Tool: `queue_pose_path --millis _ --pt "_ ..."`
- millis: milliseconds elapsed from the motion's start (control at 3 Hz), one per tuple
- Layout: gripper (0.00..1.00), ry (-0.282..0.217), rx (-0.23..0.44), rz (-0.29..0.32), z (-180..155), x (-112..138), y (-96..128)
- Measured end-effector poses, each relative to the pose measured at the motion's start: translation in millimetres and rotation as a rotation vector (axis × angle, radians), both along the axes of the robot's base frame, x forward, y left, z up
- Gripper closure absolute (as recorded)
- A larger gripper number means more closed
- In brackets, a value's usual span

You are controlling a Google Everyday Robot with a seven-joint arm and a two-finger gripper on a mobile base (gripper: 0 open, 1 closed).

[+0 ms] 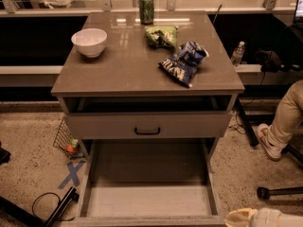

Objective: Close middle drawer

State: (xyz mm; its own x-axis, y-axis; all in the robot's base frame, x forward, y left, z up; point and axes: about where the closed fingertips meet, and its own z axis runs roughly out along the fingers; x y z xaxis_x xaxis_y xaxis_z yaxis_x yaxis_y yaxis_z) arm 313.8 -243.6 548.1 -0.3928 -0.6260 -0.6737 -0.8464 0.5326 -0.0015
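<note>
The middle drawer (147, 200) is pulled far out towards me. It is a long box with a pale floor, and its front rail runs along the bottom edge of the view. Above it, the taller-fronted drawer (147, 125) with a dark bar handle stands slightly open under the cabinet top (118, 70). My gripper (240, 218) shows as a pale tip on a white arm at the bottom right. It sits low, just right of the middle drawer's front right corner. I cannot tell whether it touches the drawer.
On the cabinet top are a white bowl (89, 41), a green can (146, 7), a green snack bag (161, 35) and a blue chip bag (184, 63). A person's leg and shoe (279, 126) are at the right. A wire basket (66, 138), blue floor tape (72, 174) and a cable lie at the left.
</note>
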Motion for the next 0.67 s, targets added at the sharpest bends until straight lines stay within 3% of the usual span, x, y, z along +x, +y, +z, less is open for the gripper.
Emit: queue_pose_path --millis 333,667 --pt "1.00 0.043 0.087 -0.033 -54.5 -59.7 3.8" --pt "1.00 0.043 0.088 -0.033 -54.6 -59.7 3.8"
